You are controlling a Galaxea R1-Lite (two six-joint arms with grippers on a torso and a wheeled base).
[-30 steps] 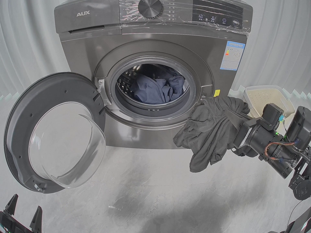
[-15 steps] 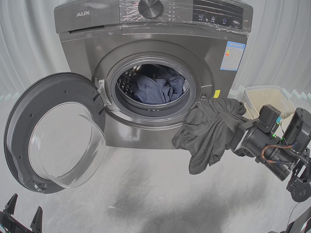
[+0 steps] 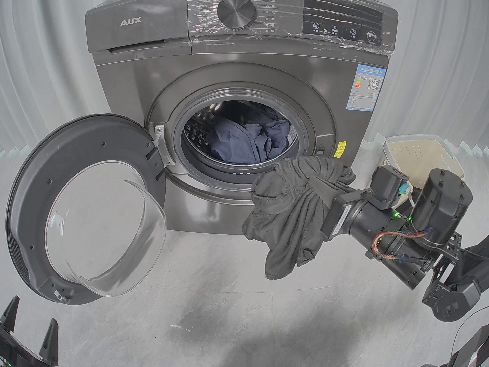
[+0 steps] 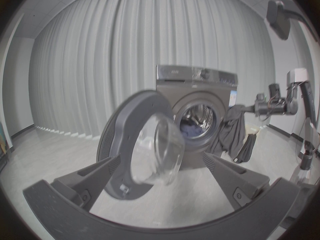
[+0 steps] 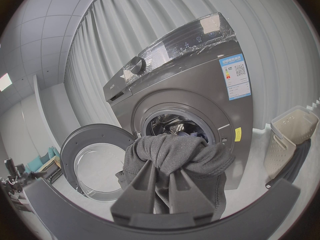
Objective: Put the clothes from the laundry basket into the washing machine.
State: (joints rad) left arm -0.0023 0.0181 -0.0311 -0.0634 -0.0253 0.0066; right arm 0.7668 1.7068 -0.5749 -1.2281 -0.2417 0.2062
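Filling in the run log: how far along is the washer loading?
Done: blue clothes lie in the drum, door open. In hand: right gripper shut on a grey garment, held just outside the drum opening. Left: push it in; another dark cloth hangs off the laundry basket.

– The right arm's wrist (image 3: 372, 225)?
– A black cylinder. An orange cable (image 3: 395, 234) loops behind the right gripper (image 5: 163, 172), beside a green light (image 3: 395, 214), with a boxy black camera (image 3: 389, 181) atop.
– Fingers (image 5: 146, 187)?
– Dark grey wedges. On the left gripper (image 4: 160, 159), each base carries a screw (image 4: 238, 194).
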